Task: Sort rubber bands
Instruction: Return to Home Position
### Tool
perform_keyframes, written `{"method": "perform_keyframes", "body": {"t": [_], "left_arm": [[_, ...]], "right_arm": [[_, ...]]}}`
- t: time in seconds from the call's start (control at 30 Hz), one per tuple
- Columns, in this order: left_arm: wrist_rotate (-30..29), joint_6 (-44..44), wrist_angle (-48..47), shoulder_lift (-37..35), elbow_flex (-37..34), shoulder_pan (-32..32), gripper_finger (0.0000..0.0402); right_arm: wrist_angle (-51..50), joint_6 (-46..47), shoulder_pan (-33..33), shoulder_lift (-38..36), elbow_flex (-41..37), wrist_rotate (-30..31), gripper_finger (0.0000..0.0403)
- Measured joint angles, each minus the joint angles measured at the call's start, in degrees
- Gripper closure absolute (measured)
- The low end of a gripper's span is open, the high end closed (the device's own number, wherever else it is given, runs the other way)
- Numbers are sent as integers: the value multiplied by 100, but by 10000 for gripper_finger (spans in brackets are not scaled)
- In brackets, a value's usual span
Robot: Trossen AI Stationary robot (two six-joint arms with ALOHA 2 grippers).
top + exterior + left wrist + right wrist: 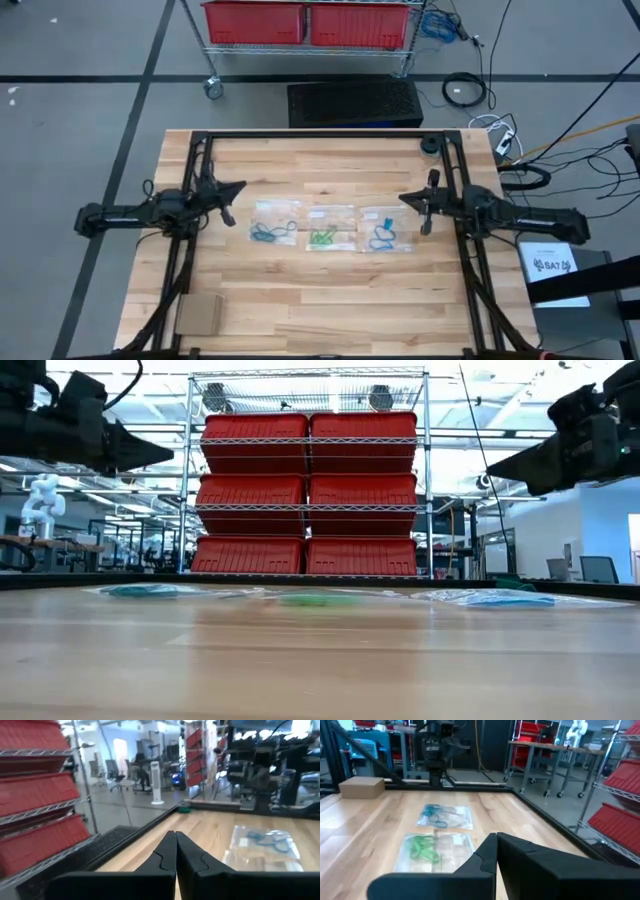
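Observation:
Three clear bags lie flat in a row at the middle of the table. The left one holds grey-teal rubber bands, the middle one green rubber bands, the right one bright blue rubber bands. My left gripper is shut and points level, above the table to the left of the row. My right gripper is also shut and level, to the right of the row. In the right wrist view the green bands and the grey-teal bands lie ahead of the shut fingers.
A flat cardboard box lies near the table's front left corner. A small black round part sits at the far right corner. Black frame rails run along the table's sides. Beyond the far edge stands a wire rack of red bins.

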Motion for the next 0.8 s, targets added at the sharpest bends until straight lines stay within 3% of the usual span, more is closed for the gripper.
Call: {"method": "perform_keyframes", "body": {"t": [0.2,0.57,0.8], "left_arm": [[-130,-123,-113,-23,0,27,401],[-261,12,-106,-3,0,27,384],[-262,10,-106,-1,0,27,382]], "right_arm": [[-23,5,-620,93,-1,-727,403],[-48,-47,-886,190,1,-271,403],[-45,1330,-886,219,1,-275,403]]}}
